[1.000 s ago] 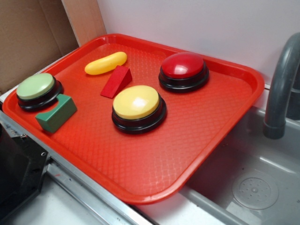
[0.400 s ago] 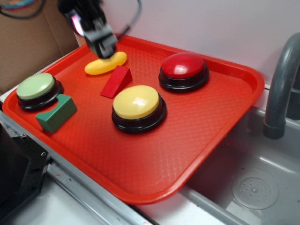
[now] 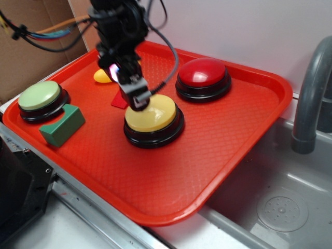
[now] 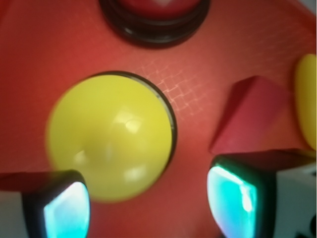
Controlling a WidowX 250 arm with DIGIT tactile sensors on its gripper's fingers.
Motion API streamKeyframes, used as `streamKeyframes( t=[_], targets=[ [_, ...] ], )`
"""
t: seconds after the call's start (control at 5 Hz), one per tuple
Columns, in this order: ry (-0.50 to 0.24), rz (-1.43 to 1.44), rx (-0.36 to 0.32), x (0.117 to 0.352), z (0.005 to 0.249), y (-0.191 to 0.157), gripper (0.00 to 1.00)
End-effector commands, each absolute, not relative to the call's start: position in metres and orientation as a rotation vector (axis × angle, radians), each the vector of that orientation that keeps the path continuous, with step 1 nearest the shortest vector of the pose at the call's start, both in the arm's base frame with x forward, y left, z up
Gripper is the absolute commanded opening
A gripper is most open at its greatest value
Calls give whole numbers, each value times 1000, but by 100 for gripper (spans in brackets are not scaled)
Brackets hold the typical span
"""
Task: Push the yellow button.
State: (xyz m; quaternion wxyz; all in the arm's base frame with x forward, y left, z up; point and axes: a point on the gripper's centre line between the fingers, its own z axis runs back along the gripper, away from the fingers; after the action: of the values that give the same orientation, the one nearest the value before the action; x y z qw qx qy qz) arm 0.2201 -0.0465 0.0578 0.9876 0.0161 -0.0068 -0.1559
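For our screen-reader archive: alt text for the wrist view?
A yellow button fills the centre on the red tray, with the open gripper above its near edge. A red button sits beyond; a red wedge lies right.

Arm [image 3: 116, 31] angled downward, pincer [image 4: 148, 201] fingers spread apart.

Glossy plastic yellow button [image 3: 155, 115] on black base, textured red plastic tray [image 3: 171, 171], matt green block [image 3: 62, 125], grey sink [image 3: 280, 207].
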Motion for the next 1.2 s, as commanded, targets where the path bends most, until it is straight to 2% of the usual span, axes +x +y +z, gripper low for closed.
streamKeyframes(
  t=[0.0,0.2,0.4,0.6,0.8,1.0],
  targets=[
    [-49,-408,23,252,34,-69,100],
    [-28,-424,36,252,32,-71,100],
    [-36,-416,11,249,65,-65,100],
    [-118,-404,-19,242,115,-54,100],
    [-109,-387,-36,229,145,-45,100],
    [-75,-335,5,212,154,-39,100]
  ],
)
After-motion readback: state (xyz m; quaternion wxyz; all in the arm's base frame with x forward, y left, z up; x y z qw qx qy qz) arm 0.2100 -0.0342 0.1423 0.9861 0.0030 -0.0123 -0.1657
